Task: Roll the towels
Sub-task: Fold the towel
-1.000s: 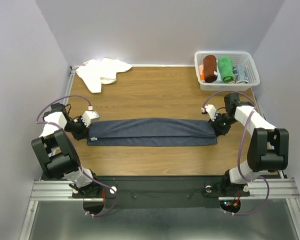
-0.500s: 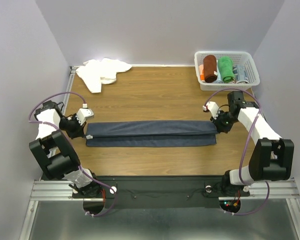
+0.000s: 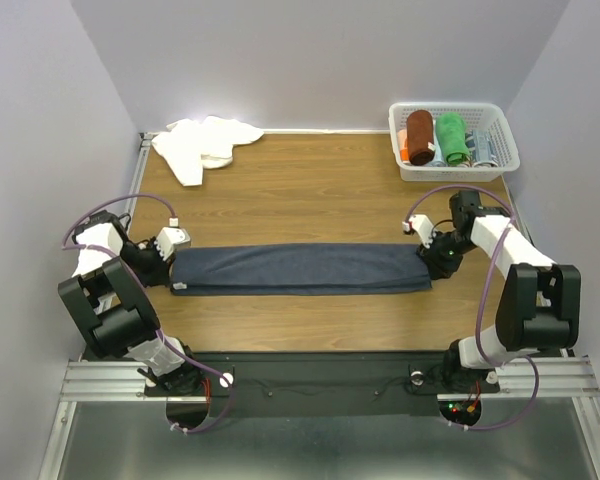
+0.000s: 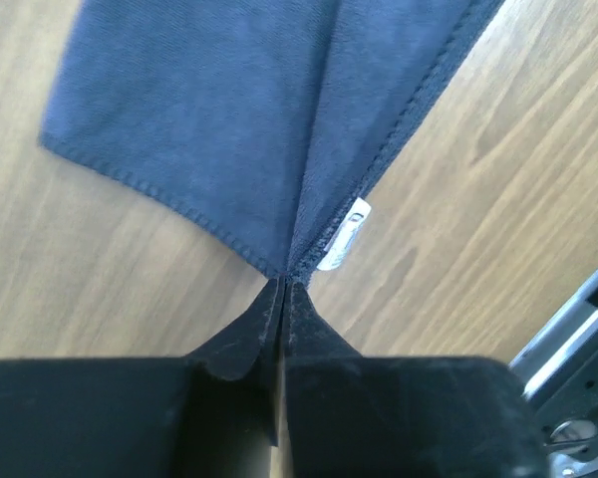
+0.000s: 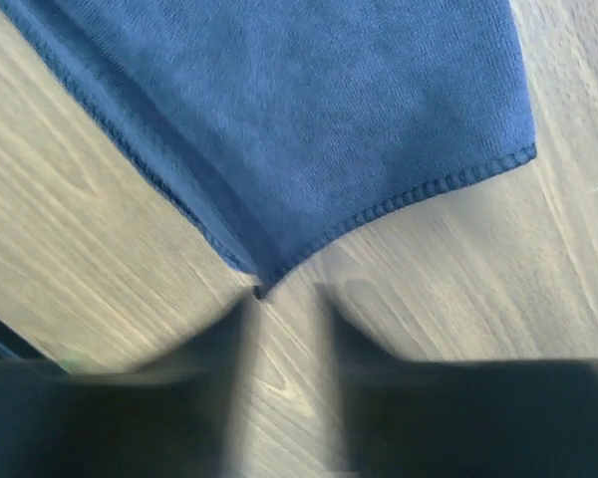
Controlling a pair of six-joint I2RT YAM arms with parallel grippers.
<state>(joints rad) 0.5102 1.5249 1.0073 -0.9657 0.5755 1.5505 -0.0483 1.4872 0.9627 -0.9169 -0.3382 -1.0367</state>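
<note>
Jaws, left arm: the left jaws stand pressed together with only a hairline slit between them. A corner at the left end of the dark towel is drawn to a point right at their tips, beside its small white label. It reads as a pinch on that corner.
Jaws, right arm: the right jaws stand apart, blurred in the wrist view, with bare wood in the gap. The towel's right-end corner lies flat just ahead of one tip, and nothing is held.
Dark towel: folded lengthwise into a long narrow band, flat and fairly smooth on the desk. It is stretched between the two arms across the near half.
White towel: crumpled in a heap at the far left corner of the desk, well apart from both arms.
Basket: at the far right corner, holding rolled cloths, among them a rust-brown roll and a green roll.
Done so far: judging by how it lies, the dark towel is folded and laid out as a strip ready for rolling.
Left to do: no turn of a roll shows on either towel. The dark one wants rolling from one end; the white one then needs spreading, folding and rolling. Early in the task, by my judgement.
</note>
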